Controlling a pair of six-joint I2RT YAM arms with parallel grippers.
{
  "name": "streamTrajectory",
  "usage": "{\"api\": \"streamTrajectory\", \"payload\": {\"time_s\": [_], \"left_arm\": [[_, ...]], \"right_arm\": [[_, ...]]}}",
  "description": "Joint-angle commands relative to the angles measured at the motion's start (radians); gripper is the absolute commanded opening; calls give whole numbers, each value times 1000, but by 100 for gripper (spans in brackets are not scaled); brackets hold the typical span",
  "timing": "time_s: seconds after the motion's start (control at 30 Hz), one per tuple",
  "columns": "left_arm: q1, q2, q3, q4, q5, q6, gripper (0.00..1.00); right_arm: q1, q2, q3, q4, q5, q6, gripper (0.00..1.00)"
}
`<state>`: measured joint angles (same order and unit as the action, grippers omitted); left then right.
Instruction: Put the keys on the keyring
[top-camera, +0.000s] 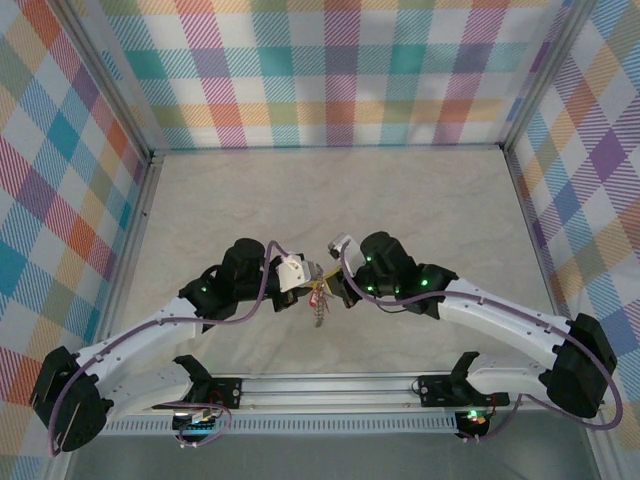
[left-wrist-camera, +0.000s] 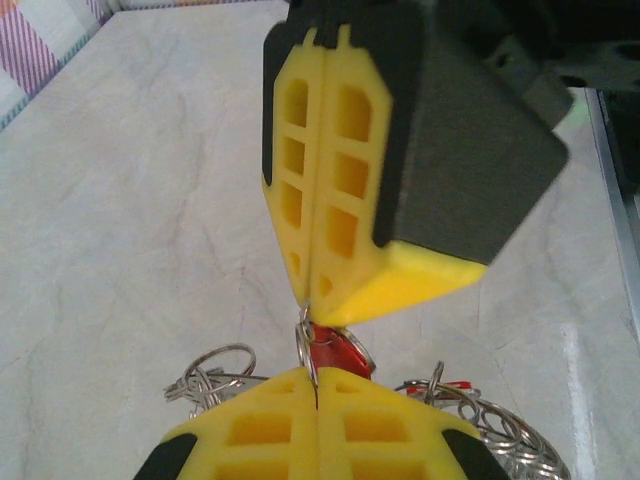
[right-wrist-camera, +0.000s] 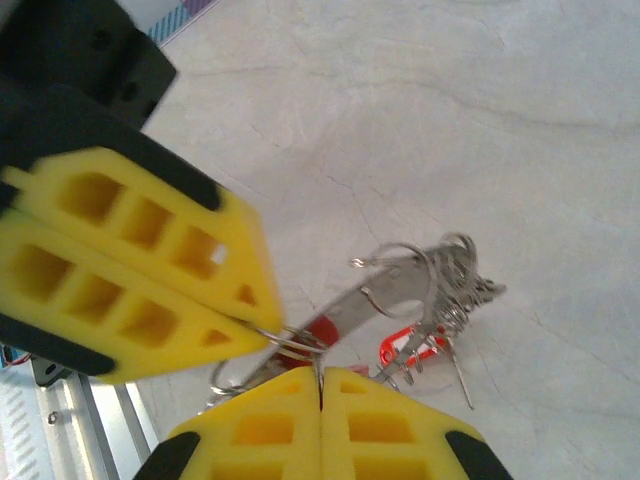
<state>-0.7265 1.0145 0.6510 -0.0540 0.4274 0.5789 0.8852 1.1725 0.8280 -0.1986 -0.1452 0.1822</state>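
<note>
We see left tool (left-wrist-camera: 315, 378) and right tool (right-wrist-camera: 320, 375) tip to tip over mid-counter (top-camera: 420, 200), both clenched on keyring (left-wrist-camera: 505, 435) wire. Red keys (top-camera: 318, 300) dangle just under tips. Bunch long axis runs near-far, free end pointing near.

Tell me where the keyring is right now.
Near the middle of the table in the top view, the keyring sits just below where the left end effector and right end effector meet tip to tip, beside the red keys.
</note>
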Motion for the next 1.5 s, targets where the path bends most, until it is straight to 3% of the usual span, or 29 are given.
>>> {"api": "streamTrajectory", "payload": {"time_s": [0.0, 0.33, 0.47, 0.63, 0.87, 1.03, 1.23, 1.47], "left_arm": [[-21, -44, -19, 66, 60, 26, 0], [-22, -75, -62, 146, 67, 12, 0], [-22, -80, -65, 161, 79, 6, 0], [-21, -83, -66, 176, 112, 0, 0], [-22, -99, -46, 191, 149, -27, 0], [-21, -96, 54, 78, 254, -1, 0], [-22, -98, 81, 80, 244, -54, 0], [-22, -94, 94, 74, 253, -87, 0]], "right_arm": [[-37, -20, -15, 41, -39, 63, 0], [-75, -2, -32, 68, -226, 97, 0], [-76, -4, -20, 33, -229, 76, 20], [-77, -37, 7, -36, -184, 8, 29], [-77, -115, 43, -128, -150, -143, 32], [-77, -163, 100, -208, -159, -231, 33], [-75, -178, 148, -288, -229, -340, 25], [-72, -221, 141, -294, -205, -442, 27]]}}
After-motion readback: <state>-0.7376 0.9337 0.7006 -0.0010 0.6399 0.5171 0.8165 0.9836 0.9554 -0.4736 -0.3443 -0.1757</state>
